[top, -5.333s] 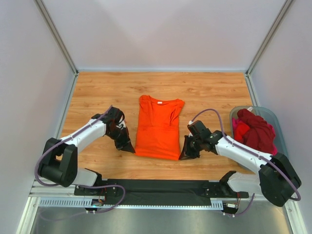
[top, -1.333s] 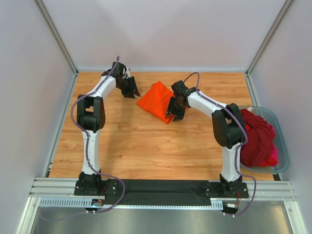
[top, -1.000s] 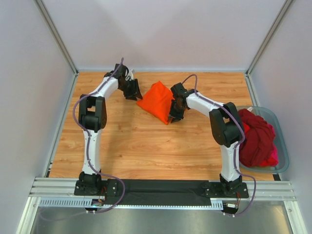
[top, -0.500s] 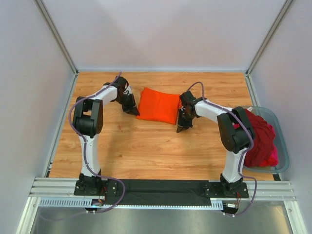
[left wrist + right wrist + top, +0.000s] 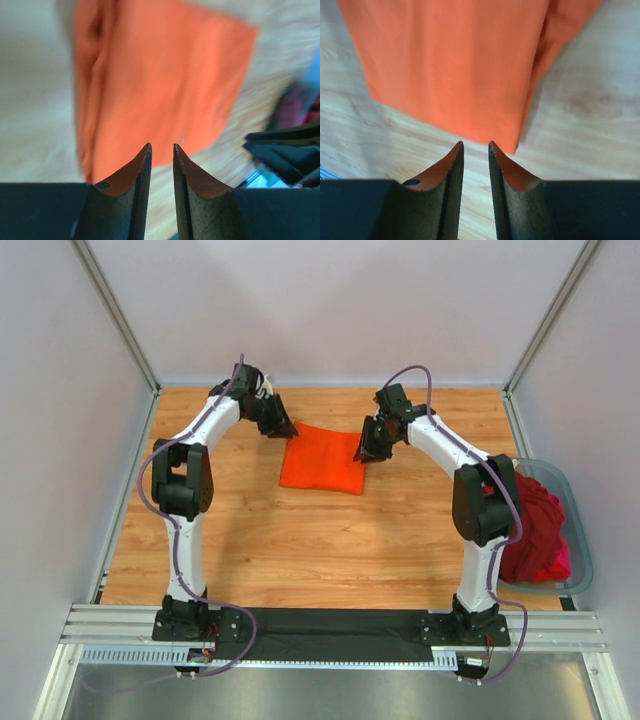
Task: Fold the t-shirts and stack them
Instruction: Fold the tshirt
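Observation:
A bright orange t-shirt lies flat on the wooden table as a folded rectangle, at the far middle. My left gripper hovers at its far left corner, open, with nothing between the fingers. My right gripper sits at its right edge, also open and holding nothing. The left wrist view has the orange t-shirt beyond my left gripper. Just past my right gripper in the right wrist view lies a corner of the orange t-shirt. A dark red t-shirt and a magenta one are heaped in the tub.
The grey-blue plastic tub stands at the table's right edge, next to the right arm's base. Grey walls close in the table on the left, back and right. Bare wood stretches between the orange shirt and the arm bases.
The orange shirt went from a longer shape with its collar showing to a flat folded rectangle on the table. Both grippers let go of it and moved up to its far corners.

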`<action>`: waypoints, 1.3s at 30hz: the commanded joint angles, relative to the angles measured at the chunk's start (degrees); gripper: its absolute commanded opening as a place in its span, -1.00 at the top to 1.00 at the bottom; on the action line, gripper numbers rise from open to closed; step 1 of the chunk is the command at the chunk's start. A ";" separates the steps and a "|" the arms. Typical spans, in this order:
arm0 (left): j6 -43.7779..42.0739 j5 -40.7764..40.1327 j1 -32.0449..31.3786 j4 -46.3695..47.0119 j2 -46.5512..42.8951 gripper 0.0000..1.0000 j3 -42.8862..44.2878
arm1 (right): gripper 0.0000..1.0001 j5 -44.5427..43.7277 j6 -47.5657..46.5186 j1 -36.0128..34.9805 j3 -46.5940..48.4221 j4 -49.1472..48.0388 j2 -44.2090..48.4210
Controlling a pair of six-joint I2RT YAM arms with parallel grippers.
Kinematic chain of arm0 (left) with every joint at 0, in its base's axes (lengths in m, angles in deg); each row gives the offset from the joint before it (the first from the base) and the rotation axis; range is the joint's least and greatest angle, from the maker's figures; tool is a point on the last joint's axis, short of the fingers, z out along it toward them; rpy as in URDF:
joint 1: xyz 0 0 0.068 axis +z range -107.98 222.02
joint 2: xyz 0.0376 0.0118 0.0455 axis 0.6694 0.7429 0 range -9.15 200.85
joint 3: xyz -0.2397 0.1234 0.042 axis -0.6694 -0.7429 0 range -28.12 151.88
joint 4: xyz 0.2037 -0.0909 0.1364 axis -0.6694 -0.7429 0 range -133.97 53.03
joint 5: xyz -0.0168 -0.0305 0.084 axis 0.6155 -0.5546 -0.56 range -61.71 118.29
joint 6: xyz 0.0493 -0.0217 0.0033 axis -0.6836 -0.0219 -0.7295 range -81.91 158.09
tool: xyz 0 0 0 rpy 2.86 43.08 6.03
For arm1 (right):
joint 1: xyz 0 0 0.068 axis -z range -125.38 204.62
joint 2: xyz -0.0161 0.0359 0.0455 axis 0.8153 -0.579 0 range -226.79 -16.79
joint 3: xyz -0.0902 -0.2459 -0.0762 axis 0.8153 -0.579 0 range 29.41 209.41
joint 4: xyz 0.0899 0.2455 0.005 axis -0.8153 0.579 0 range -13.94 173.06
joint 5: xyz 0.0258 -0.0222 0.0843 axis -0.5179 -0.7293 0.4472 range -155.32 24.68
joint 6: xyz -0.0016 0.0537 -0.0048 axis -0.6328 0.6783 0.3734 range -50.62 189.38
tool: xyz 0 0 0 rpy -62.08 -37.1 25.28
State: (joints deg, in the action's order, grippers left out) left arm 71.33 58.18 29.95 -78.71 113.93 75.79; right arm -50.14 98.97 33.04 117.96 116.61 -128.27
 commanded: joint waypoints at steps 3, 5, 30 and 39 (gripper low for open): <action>5.95 11.23 0.03 14.46 9.17 0.39 8.58 | 0.44 2.04 -1.46 2.68 11.27 -0.30 -8.39; 7.63 12.99 0.21 19.73 10.67 0.39 8.23 | 0.45 3.19 -1.55 3.12 12.52 -0.91 -11.02; 14.07 9.06 1.79 26.90 9.10 0.30 7.17 | -0.06 -8.94 2.32 4.89 15.15 -4.35 -13.58; 0.70 0.26 2.32 11.16 5.59 0.30 4.28 | -0.03 -10.61 2.50 4.27 21.30 -2.42 -18.86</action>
State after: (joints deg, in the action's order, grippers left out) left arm 78.04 62.16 31.96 -60.94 123.60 81.52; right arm -58.54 100.96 37.89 135.95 113.90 -145.10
